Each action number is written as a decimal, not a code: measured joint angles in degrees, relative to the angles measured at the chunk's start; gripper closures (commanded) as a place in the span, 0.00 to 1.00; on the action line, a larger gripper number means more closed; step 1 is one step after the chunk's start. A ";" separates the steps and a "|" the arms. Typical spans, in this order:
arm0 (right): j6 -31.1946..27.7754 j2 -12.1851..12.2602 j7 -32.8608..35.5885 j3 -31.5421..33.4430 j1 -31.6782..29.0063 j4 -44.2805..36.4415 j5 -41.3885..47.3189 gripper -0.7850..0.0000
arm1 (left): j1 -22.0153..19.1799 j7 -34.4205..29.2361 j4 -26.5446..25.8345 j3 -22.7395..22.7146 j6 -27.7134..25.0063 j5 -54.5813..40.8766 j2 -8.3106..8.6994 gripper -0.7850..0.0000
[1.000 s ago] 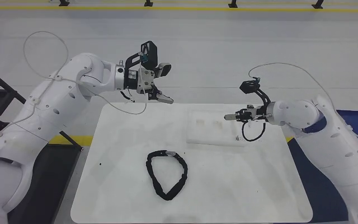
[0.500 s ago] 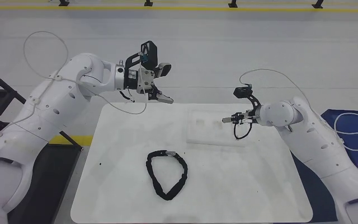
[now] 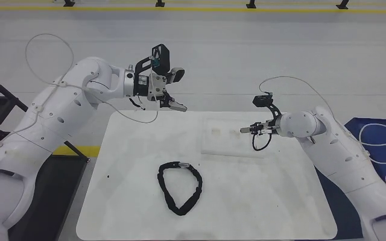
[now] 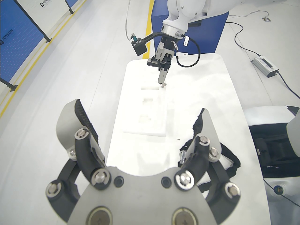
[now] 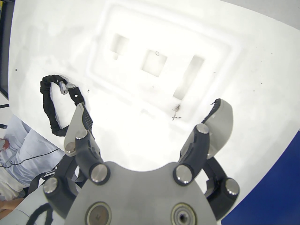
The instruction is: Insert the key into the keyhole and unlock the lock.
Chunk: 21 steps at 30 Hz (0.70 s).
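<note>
Blue panels [image 4: 22, 22] with dark lettering beside the yellow floor line. Two small white tags [image 4: 185, 41] on the right arm's cable, print too small to make out.

Key [image 5: 175, 114]: small, flat on the border of the white foam tray [image 5: 218, 40], near its front right corner, just beside the end of the long narrow recess. Right hand [image 5: 150, 104] released and empty, fingers spread wide, hanging over that end of the tray with the key ahead of and between the two fingertips. From the left wrist view, same right hand [image 4: 161, 77] pointing down, tip in line with the key [image 4: 163, 84] but well above it. From above, right hand [image 3: 244, 128] over the right end of the foam tray [image 3: 223, 141].

Lock [image 3: 180, 187]: black sleeved chain in a closed loop, lying on the table [image 3: 120, 199] toward the front middle, well apart from key and tray. Silver cylinder [image 5: 63, 89] at the end of the loop nearest the tray.

Left hand [image 3: 175, 106] released too, holding nothing, raised above the table's back edge, well apart from lock and key. Spread fingers of the left hand [image 4: 140, 115] framing the tray, with the lock [image 4: 233, 162] partly hidden behind one finger.

Small ring [image 5: 157, 53] in the tray's middle square recess. Black cable loop [image 3: 260, 143] hanging under the right wrist, over the tray's right end. Blue cabinet [image 4: 161, 3] behind the right arm.
</note>
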 measured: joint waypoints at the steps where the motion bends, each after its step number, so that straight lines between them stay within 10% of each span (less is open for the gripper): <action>1: 0.71 -0.16 0.32 -0.19 0.01 0.81 -0.34 0.00 | 0.00 0.00 0.00 0.00 0.00 0.00 0.00 0.00; 16: -2.15 -5.48 10.22 -8.09 5.25 13.92 -0.04 0.00 | 0.00 0.00 0.00 0.00 0.00 0.00 0.00 0.00; 21: -2.71 -7.16 10.09 -9.54 6.54 17.40 0.20 0.23 | 0.00 0.00 0.00 0.00 0.00 0.00 0.00 0.00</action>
